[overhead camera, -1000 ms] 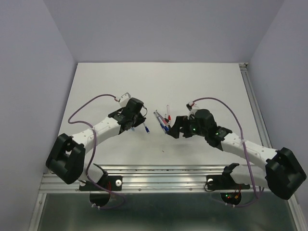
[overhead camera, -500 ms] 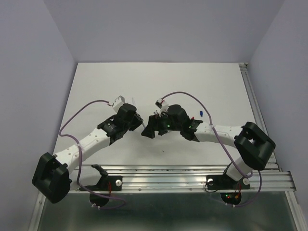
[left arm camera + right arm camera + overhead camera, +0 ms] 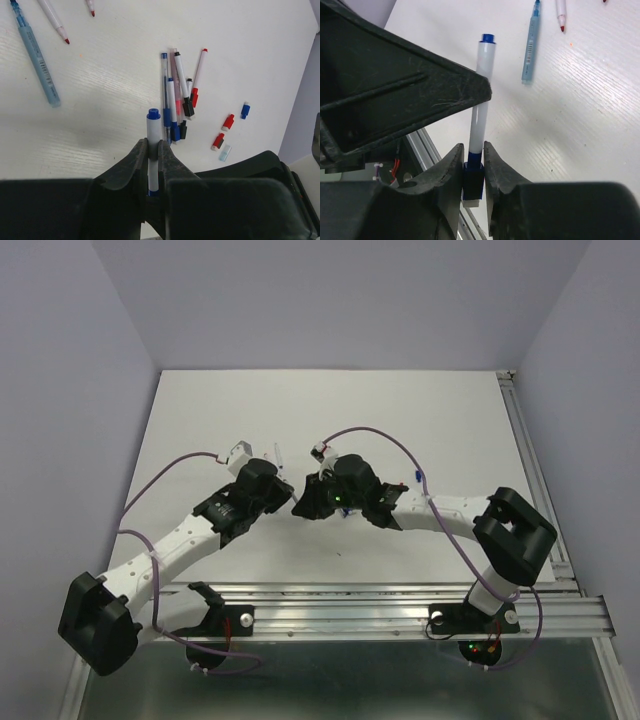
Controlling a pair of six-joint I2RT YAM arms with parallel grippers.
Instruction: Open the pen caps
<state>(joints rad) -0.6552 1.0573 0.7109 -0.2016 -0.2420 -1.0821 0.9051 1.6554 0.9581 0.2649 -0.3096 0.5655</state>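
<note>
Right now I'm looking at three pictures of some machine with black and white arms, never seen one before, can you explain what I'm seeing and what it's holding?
The machine is a pair of robot arms bolted at the edge of a white table, each ending in a two-finger clamp called a gripper. The wide picture looks down from above; the other two come from a camera on each wrist. The left gripper clamps the white barrel of a pen. The right gripper pinches the blue cap on that pen's end. On the table lie a bundle of pens, a few loose caps in red and blue, and a light blue pen lying apart.
</note>
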